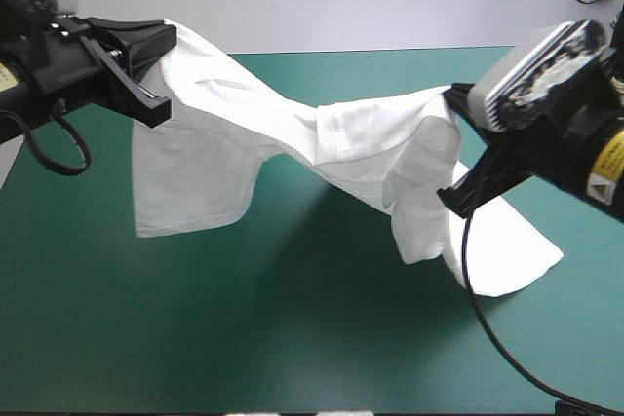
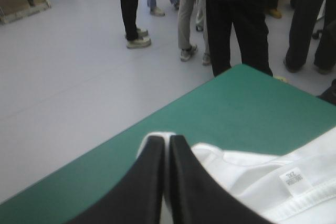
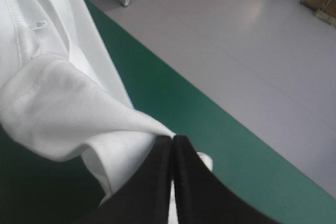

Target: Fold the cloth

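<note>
T-shirt (image 1: 292, 133) is off the table, strung between both grippers over the teal-green cover (image 1: 292, 338), and sags in the middle.

Left part hangs as a loose panel under the left gripper (image 1: 161, 70), clear of the cover. On the right, a fold droops below the right gripper (image 1: 458, 158), and one corner (image 1: 526, 260) looks to lie on the cover near the right edge.

Left arm: raised, comes in over the far-left part of the table, fingers pointing right. In the left wrist view its black fingers (image 2: 152, 182) meet in a narrow arch with white fabric pinched at the tip. Just beside them are the collar seam and a size label (image 2: 295, 180).

Right arm: raised over the right side, about level with the left, fingers pointing left. In the right wrist view the fingers (image 3: 194, 182) are pressed together on a bunched, stitched edge of the T-shirt (image 3: 63, 103). The rest of the fabric runs away ahead of the gripper, with the table's edge beside it.
</note>
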{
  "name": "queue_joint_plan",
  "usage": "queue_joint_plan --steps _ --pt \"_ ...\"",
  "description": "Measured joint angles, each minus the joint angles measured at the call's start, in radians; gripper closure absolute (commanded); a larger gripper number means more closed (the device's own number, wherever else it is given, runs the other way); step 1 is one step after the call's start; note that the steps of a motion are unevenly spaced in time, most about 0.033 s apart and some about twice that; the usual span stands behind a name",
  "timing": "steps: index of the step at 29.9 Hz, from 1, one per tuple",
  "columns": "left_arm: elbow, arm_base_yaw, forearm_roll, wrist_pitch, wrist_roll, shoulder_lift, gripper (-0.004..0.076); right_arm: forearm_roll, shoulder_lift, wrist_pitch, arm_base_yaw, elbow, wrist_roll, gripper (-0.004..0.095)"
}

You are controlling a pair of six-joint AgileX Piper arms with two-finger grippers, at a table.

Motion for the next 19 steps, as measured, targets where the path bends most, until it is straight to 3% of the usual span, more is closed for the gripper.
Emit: queue_joint_plan --steps 11,19 --pt "-0.334 0.000 -0.004 0.027 -0.020 -0.006 0.0705 -0.007 0.111 0.010 0.000 -0.415 -0.226 0.0907" --pt "-0.495 0.000 -0.017 -0.072 0.001 -0.018 0.0705 0.028 0.149 -0.037 0.001 -0.618 -0.349 0.0905"
